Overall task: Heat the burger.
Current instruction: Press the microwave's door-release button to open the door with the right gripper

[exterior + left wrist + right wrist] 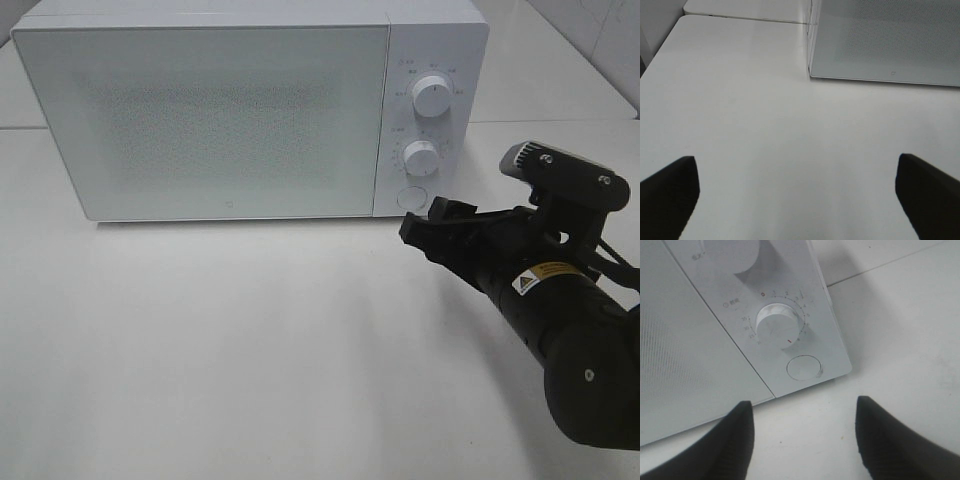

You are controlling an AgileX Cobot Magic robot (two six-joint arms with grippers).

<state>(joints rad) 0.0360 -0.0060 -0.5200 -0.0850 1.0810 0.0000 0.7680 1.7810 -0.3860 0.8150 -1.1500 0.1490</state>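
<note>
The burger is out of view. A white microwave (220,110) stands at the back of the table with its frosted door (200,115) shut. My right gripper (430,225) hovers just in front of the microwave's lower right corner. Its fingers stand apart with nothing between them, and the right wrist view shows this gripper (804,409) facing the round button (803,367) below the lower knob (777,325). My left gripper (796,162) is open over bare table, near the microwave's front left corner (811,75). The exterior view does not show it.
The control panel carries an upper knob (431,96), a lower knob (421,157) and a round button (410,197). A white table (250,340) stretches in front of the microwave. A seam between tabletops (740,17) runs behind it.
</note>
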